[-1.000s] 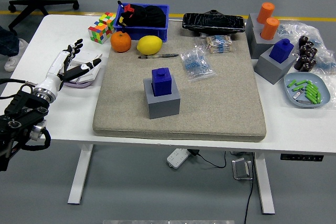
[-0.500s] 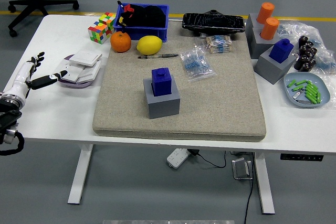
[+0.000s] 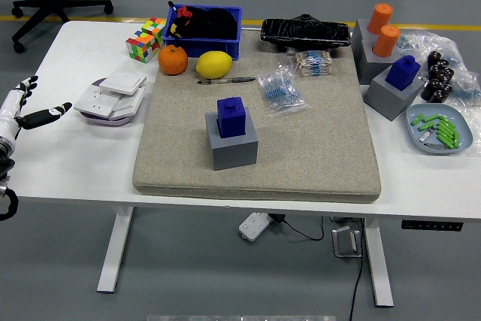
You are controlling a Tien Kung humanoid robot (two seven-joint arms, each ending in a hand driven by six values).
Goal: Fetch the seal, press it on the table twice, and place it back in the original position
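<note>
Left fingers: the fingers (image 3: 26,84) of the left hand (image 3: 22,107) are spread and relaxed, and the thumb points to the right over the table. They hold nothing and touch nothing.
Left hand, place: it is at the far left edge of the picture, over the left border of the white table (image 3: 83,163), with only the hand and the wrist in view.
Right hand: it is not in view, so I can say nothing about it.
Nearest things to the fingers: a pile of white and pale purple flat pieces (image 3: 113,97) lies to the right of the thumb, near but apart from it.
Seal: the blue seal (image 3: 231,116) stands upright in its grey block (image 3: 232,142), about the middle of the grey mat (image 3: 255,178).
Direction from the fingers: the seal lies to the right of the left hand and well apart from it, past the flat pile and the left edge of the mat.
Long axis: the seal's handle points up, so I judge a grasp from above or from the side of the blue part is needed.
Other seals: a second blue seal (image 3: 406,70) in a grey block and two orange ones (image 3: 383,29) stand at the far right, off the mat.
Nearer hand: of what is visible, only the left hand can be compared, and it is far from the seal.
Step, as I judge: the seal sits in its block and no hand is near it.
</note>
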